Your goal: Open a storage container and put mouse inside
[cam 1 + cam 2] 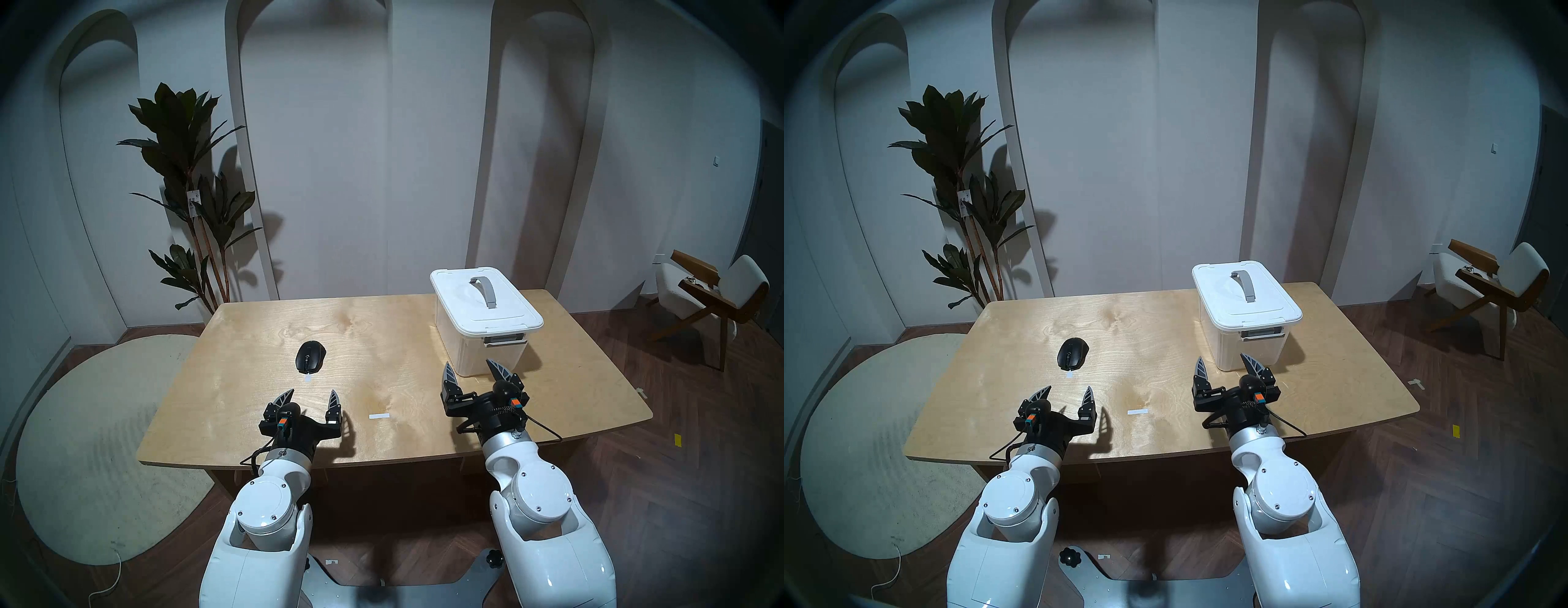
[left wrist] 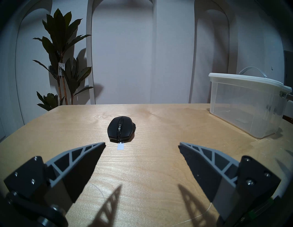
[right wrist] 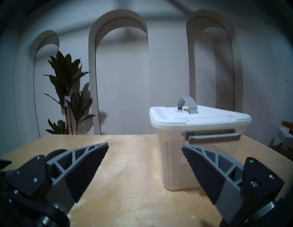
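The storage container is a clear box with a white lid and a grey strap handle. It stands shut at the table's far right, its grey latch facing me. The black mouse lies on the table left of centre and shows straight ahead in the left wrist view. My left gripper is open and empty, a short way in front of the mouse. My right gripper is open and empty, just in front of the container's near end.
Small white tape marks lie on the wooden table, one just in front of the mouse and one between the arms. A plant stands behind the table's left corner. A chair stands at the right.
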Tool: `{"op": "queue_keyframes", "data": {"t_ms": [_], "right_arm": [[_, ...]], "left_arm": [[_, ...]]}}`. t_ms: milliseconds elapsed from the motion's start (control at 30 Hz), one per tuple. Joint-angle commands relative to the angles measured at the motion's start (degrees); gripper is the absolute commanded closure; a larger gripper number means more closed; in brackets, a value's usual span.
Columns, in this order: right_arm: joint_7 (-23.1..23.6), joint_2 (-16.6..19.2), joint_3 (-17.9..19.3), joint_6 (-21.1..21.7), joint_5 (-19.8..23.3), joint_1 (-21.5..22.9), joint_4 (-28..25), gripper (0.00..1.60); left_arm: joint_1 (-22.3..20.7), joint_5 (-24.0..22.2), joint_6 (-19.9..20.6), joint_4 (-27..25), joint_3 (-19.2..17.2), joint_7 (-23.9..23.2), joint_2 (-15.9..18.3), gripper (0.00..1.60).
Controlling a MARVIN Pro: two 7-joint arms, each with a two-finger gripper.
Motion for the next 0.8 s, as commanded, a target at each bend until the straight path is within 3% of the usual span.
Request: {"op": "queue_keyframes", "data": {"t_ms": [0, 333, 633, 767], "right_arm": [[-0.96, 0.03, -2.25, 1.21, -1.15, 2.19, -6.52, 0.00], [-0.50, -0.66, -0.07, 13.35, -3.62, 9.82, -7.16, 0.00], [0.31, -1.44, 1.60, 18.90, -5.47, 14.43, -7.56, 0.00], [1.65, -2.51, 3.42, 22.74, -4.10, 17.02, -6.86, 0.00]], "left_arm": [[-0.28, -0.02, -0.22, -1.02, 0.02, 0.06, -0.08, 0.00], [-0.29, -0.01, -0.22, -1.00, 0.00, 0.03, -0.10, 0.00], [-0.31, 0.00, -0.23, -0.96, -0.02, -0.01, -0.11, 0.00], [-0.32, 0.01, -0.24, -0.94, -0.03, -0.02, -0.11, 0.00]]}}
